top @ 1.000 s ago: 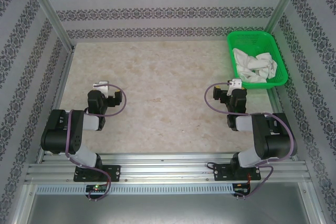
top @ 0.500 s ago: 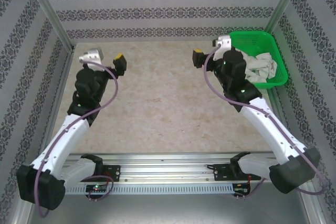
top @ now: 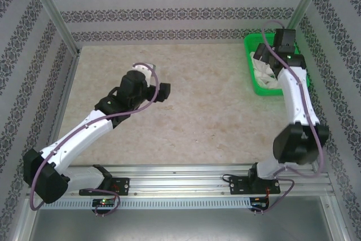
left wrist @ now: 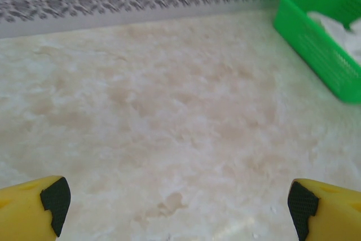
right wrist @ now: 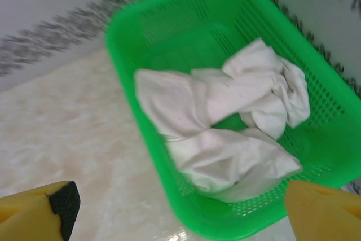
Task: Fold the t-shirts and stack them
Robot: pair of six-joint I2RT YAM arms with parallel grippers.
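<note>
T-shirts [right wrist: 225,122] crumpled in green basket [right wrist: 186,21] at table's [left wrist: 169,111] 2 o'clock corner; right claw [right wrist: 177,204] over basket, wide open, empty; left claw [left wrist: 175,204] near table centre, wide open, empty.

Two grippers, the left gripper [left wrist: 177,207] and right gripper [right wrist: 181,210]; one green basket [right wrist: 169,21]; t-shirts [right wrist: 225,111] too crumpled to count.
</note>
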